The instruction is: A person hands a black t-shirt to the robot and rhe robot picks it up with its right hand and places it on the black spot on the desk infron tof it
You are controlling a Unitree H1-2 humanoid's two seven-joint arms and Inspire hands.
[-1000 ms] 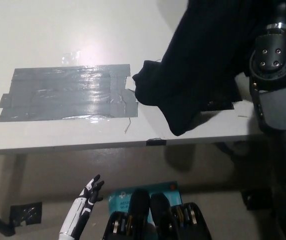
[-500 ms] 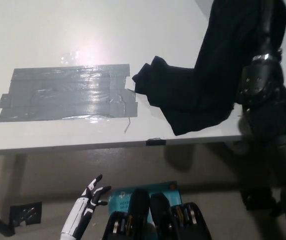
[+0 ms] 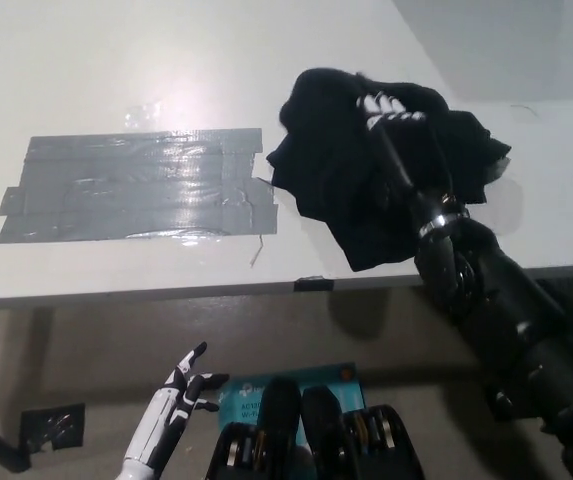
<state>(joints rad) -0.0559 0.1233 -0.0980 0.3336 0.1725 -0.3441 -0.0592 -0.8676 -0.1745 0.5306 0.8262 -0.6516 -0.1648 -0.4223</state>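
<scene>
Desk top bare and open across far side and left end. Taped patch lies flat, no obstruction over it. Black t-shirt bunched in a heap just right of patch, touching its right edge, blocking near-right desk area. Right hand and black arm cross the heap. Left hand low, below desk edge, clear of everything
</scene>
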